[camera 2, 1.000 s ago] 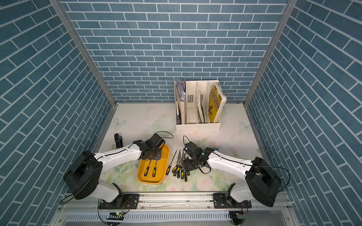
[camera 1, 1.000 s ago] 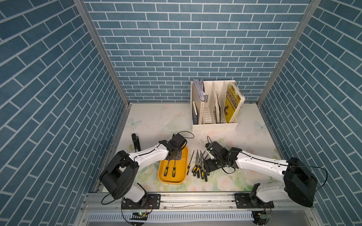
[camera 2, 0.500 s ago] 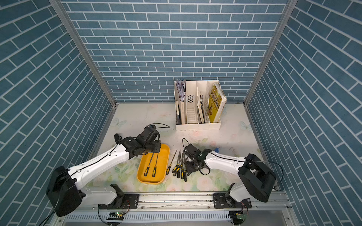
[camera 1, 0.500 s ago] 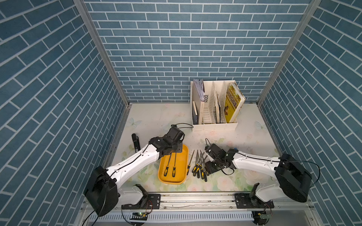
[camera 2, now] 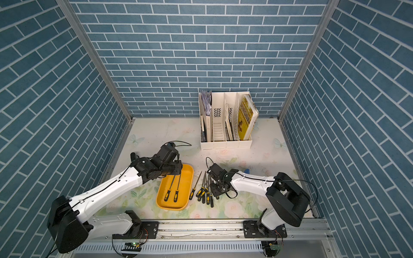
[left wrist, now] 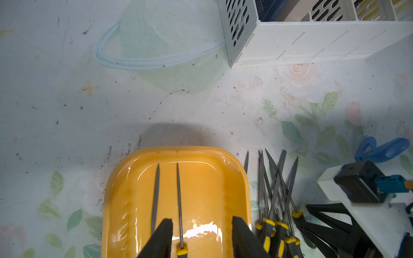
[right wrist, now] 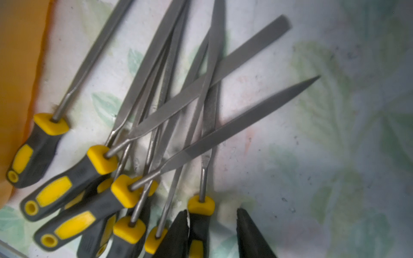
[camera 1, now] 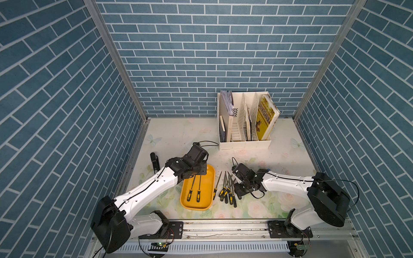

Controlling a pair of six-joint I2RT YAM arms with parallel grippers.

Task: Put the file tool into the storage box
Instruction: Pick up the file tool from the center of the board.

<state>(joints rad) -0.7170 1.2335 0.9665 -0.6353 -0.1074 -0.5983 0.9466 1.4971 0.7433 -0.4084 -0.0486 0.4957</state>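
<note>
Files first: in both top views you have two files [camera 1: 198, 195] lying side by side in the storage box [camera 1: 207, 189], the yellow-orange tray low in the frame just left of centre, handles toward the bottom edge. Just right of the tray a loose heap of files [camera 1: 225, 192] sits on the floral table [camera 1: 178, 138], blades crossing, handles fanned toward the bottom edge. A lone file [camera 1: 215, 193] lies apart from the heap, nearest the tray. Your left gripper [camera 1: 199, 172] hangs over the tray's upper end. Your right gripper [camera 1: 238, 191] is down at the right flank of the heap. From up here you cannot read either pincer. White desk organiser [camera 1: 244, 143] with books stands upper right of centre. A black pen-like item [camera 1: 154, 162] lies at the table's left edge. Left wrist view: pincer stands open, fingers [left wrist: 162, 236] spread wide above the tray floor, gripping nothing. One file's shaft runs between them untouched; the second lies just beside one finger. The heap and a blue clip [left wrist: 380, 149] show beyond the tray's side. Right wrist view: pincer not clamped, jaws apart astride the black-and-yellow handle of the outermost file [right wrist: 200, 206]. One finger [right wrist: 176, 234] touches that handle; the other stands clear, table showing between. That file rests on the table, its blade crossing its neighbours'.
</note>
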